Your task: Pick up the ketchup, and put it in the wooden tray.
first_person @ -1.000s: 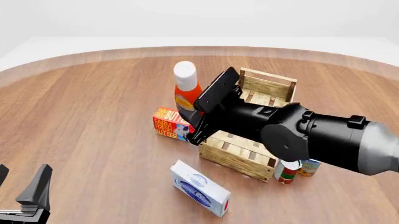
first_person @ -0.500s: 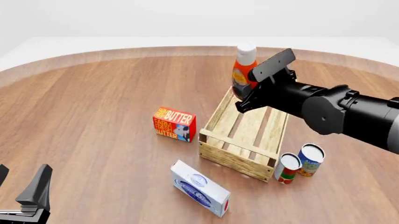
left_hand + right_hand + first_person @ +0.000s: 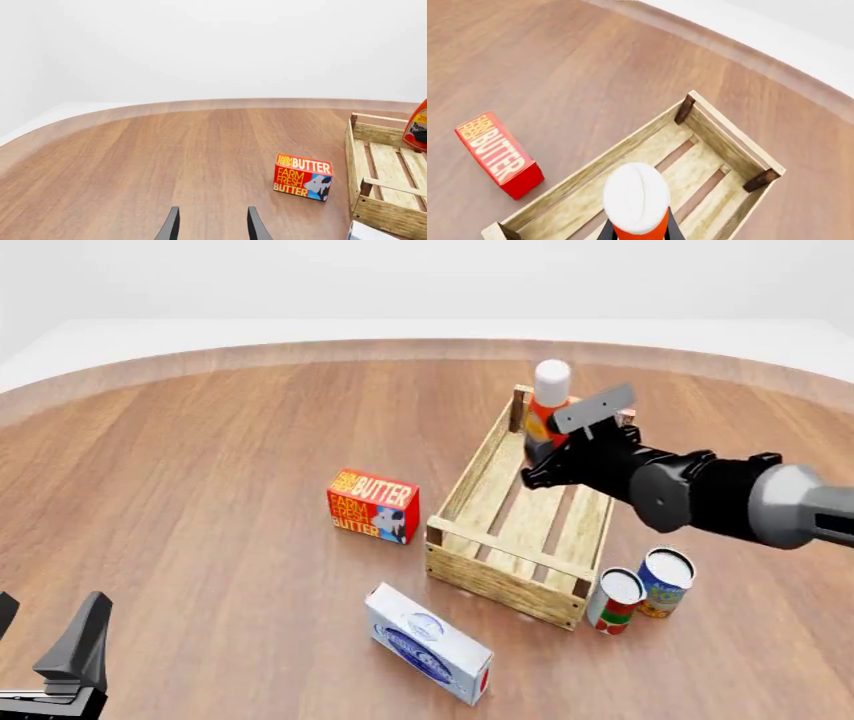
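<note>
Holding the ketchup [image 3: 547,405] upright over the far end of the wooden tray [image 3: 470,480], with the right gripper [image 3: 550,452] squeezed on the red bottle below its white cap. Seen from the right wrist, two dark fingers [image 3: 671,229] pressed on either side of the bottle, with the tray's slats right under it. Hard to say from these views if the bottle's bottom touches the slats yet; looks a bit above them.

Sitting at the near left corner of the surface [image 3: 200,470], the left gripper [image 3: 40,660], fingers apart and holding nothing. Showing the same in the left wrist view: two thin dark fingers [image 3: 171,226] with a gap between them and bare wood past them.

Standing on the surface near the left of the tray, but not touching it, a red butter box [image 3: 372,505]. Lying flat in front of the tray, a white and blue box [image 3: 427,642]. Standing side by side just beside the tray's near right corner, a red-and-white can [image 3: 615,601] and a blue can [image 3: 663,582].
</note>
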`<state>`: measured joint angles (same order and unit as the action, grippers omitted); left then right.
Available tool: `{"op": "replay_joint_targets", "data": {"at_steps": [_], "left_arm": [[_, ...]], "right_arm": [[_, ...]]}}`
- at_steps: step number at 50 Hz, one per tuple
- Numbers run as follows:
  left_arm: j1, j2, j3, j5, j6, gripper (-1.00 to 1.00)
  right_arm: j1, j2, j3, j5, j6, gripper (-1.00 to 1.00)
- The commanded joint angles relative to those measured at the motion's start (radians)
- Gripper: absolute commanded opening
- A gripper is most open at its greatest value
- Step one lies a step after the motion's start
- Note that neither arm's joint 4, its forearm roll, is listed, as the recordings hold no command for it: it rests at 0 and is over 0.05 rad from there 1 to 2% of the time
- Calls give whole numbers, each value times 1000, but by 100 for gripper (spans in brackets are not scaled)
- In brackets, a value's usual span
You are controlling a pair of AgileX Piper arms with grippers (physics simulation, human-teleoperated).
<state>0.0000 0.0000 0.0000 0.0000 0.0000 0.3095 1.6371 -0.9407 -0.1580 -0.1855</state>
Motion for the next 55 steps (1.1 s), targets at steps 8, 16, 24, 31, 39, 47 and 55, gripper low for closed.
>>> {"op": "replay_joint_targets", "data": {"at_steps": [8,16,24,31,39,47,55], "left_arm": [[0,0,0,0,0,100],[0,0,0,0,0,100],[0,0,0,0,0,100],[0,0,0,0,0,100],[0,0,0,0,0,100],[0,0,0,0,0,100],[0,0,0,0,0,100]], "right_arm": [[-44,200,-10,-164,59,-100],[-52,253,-16,-201,67,-100],[-46,286,-23,-230,82,-100],[-39,315,-42,-235,94,-100],[-34,355,-63,-242,105,-100],[-39,386,-71,-253,106,-100],[-46,402,-72,-260,107,-100]]}}
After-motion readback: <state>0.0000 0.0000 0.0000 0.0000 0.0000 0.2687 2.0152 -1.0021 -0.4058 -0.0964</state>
